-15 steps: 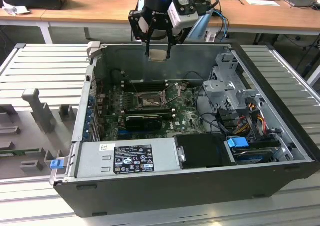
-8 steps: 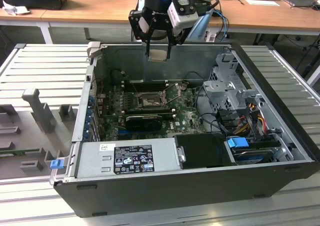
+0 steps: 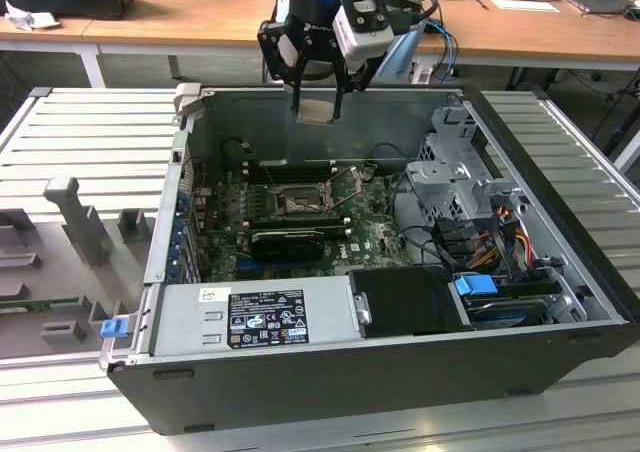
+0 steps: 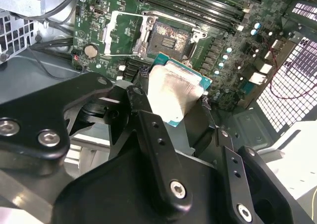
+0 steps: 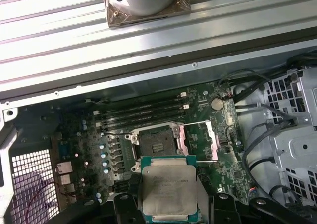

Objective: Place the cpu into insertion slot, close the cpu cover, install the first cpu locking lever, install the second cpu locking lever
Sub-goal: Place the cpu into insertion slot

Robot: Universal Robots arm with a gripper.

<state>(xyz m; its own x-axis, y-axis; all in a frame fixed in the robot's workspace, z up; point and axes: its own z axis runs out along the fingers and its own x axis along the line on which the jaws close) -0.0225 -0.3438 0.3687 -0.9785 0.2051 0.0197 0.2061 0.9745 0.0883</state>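
Note:
My gripper [image 3: 316, 105] hangs above the open computer case, shut on the cpu [image 3: 317, 111], a pale silver square chip on a green edge. In both wrist views the cpu [image 5: 167, 189] [image 4: 176, 87] sits flat between the black fingers [image 4: 141, 97]. Below and a little ahead of it lies the insertion slot [image 5: 157, 143] [image 4: 171, 38] [image 3: 299, 205], bare with its contact field showing. The cpu cover [image 5: 199, 140] [image 4: 126, 33] is swung open, lying beside the slot. A thin wire lever [image 3: 347, 184] stands raised next to the socket.
The motherboard [image 3: 370, 234] lies at the bottom of the case, with long black memory slots [image 5: 143, 112] behind the socket and a black card [image 3: 290, 240] in front. A grey power supply [image 3: 250, 317] and a metal drive cage [image 3: 460, 172] flank it. A grey tray [image 3: 60, 262] lies at the exterior view's left.

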